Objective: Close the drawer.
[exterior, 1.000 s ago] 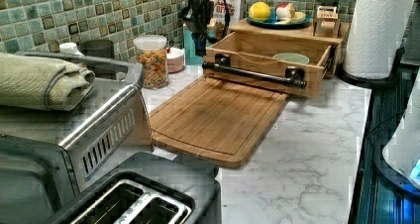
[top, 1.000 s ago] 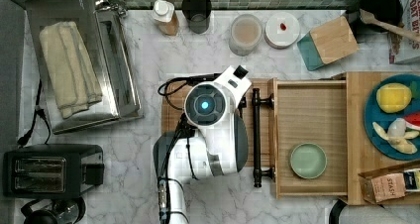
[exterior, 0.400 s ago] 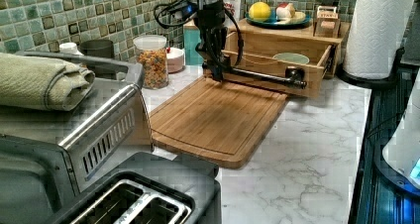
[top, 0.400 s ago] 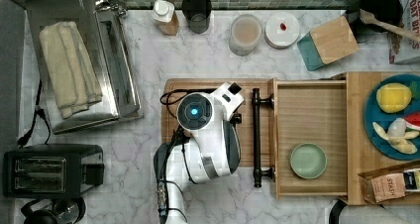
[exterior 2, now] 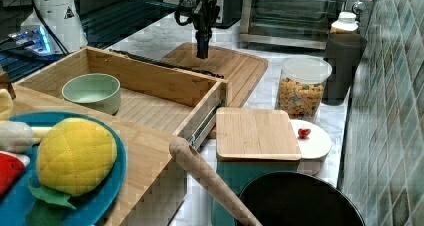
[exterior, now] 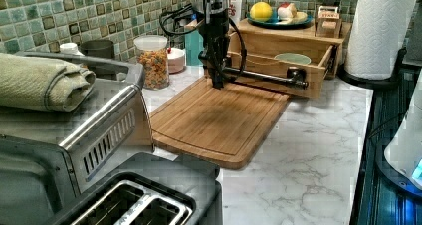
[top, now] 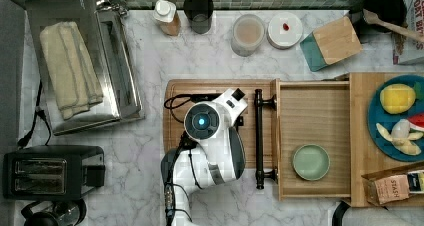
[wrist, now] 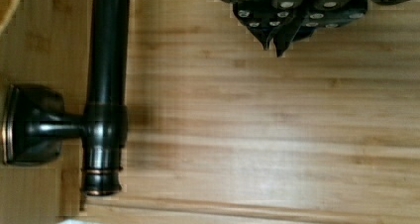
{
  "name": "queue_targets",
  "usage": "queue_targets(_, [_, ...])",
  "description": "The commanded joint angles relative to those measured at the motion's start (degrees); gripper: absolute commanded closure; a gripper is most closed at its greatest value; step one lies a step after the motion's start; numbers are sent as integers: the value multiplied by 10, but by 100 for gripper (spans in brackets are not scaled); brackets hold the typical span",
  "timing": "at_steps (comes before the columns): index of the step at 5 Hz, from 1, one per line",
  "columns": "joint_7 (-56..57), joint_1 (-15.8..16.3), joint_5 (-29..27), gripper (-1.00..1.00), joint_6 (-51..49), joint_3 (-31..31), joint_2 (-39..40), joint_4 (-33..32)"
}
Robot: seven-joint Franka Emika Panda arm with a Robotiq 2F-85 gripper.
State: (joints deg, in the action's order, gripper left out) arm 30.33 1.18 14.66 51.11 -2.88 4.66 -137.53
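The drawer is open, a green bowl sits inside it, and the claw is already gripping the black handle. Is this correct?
Not quite. The drawer is open with the bowl inside, but the claw is not on the handle. The wrist view shows it shut, beside the bar, apart from it.

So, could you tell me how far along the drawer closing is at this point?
Done: the gripper, fingers together, hangs low over the cutting board, beside the drawer's black handle. In hand: lining up against that bar; the wrist view shows a gap, so no contact yet. Left: the whole push, since the drawer is pulled fully out, with the green bowl inside.
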Motion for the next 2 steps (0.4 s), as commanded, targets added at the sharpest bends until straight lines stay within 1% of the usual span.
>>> queue_targets(1, [-76, 5, 25, 100, 3, 21, 10, -34])
queue_targets(2, [-70, -3, 34, 100, 8, 27, -20, -56])
